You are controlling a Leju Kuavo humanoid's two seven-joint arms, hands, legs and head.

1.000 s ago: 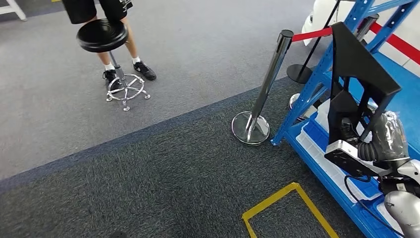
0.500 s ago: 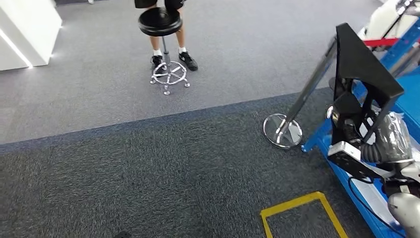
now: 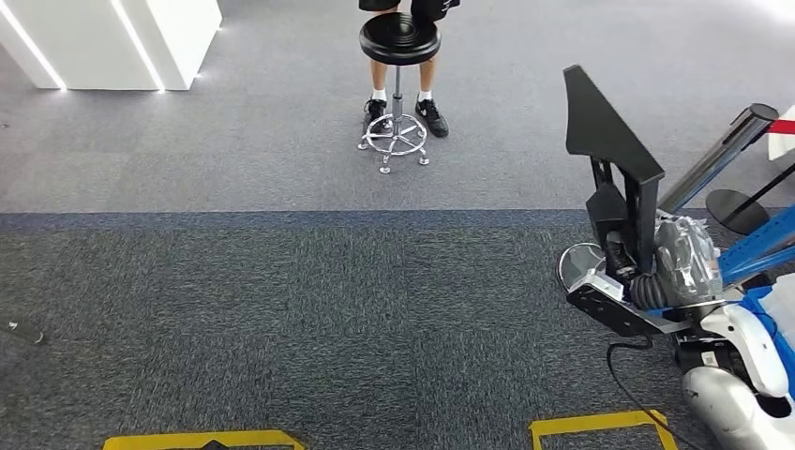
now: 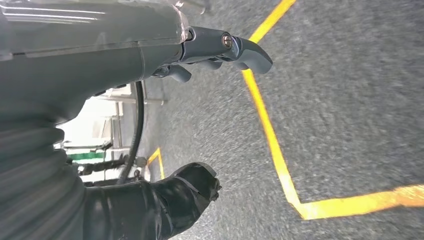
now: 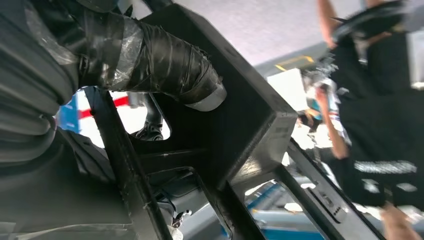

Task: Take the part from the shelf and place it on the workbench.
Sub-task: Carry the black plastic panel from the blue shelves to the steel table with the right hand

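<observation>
Swinging leftward since the earlier pictures (whole scene shifting, so camera turning, not the things): stool now sitting far centre with a person's legs behind it, post base and blue shelf frame now sliding to the right edge. Gripping the black part in the right hand, fingers wrapping over its frame, part standing upright at near right above dark carpet. Hanging low, left hand holding nothing, fingers apart over yellow floor tape.
</observation>
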